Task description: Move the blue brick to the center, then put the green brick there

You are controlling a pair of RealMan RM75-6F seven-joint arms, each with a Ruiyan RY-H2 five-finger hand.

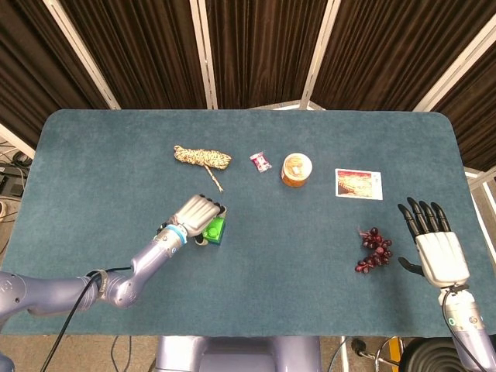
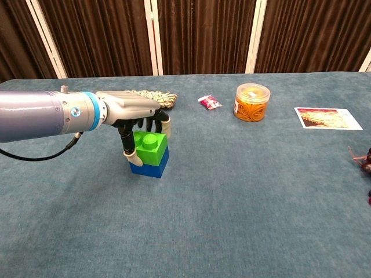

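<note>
The green brick (image 2: 150, 147) sits squarely on top of the blue brick (image 2: 149, 166), the two stacked on the teal table (image 2: 243, 197) left of its middle. In the head view the green brick (image 1: 215, 229) covers almost all of the blue one, of which only an edge shows.

The left robot hand (image 2: 134, 111) reaches in from the left with its palm over the stack. Its fingers (image 2: 164, 123) curl down behind the green brick and its thumb comes down on the near left side, so it grips the brick on both sides. From above, the left robot hand (image 1: 195, 215) lies just left of the stack, overlapping it.

Behind the hand lies a coil of speckled rope (image 1: 201, 158). To the right of that are a small red-and-white packet (image 1: 260, 161), a clear jar of orange rubber bands (image 2: 252, 102) and a printed picture card (image 1: 359, 184).

Near the table's right edge lies a bunch of dark red grapes (image 1: 374, 249). Just beside it, not touching, the right robot hand (image 1: 435, 249) is held flat with its fingers spread, holding nothing.
</note>
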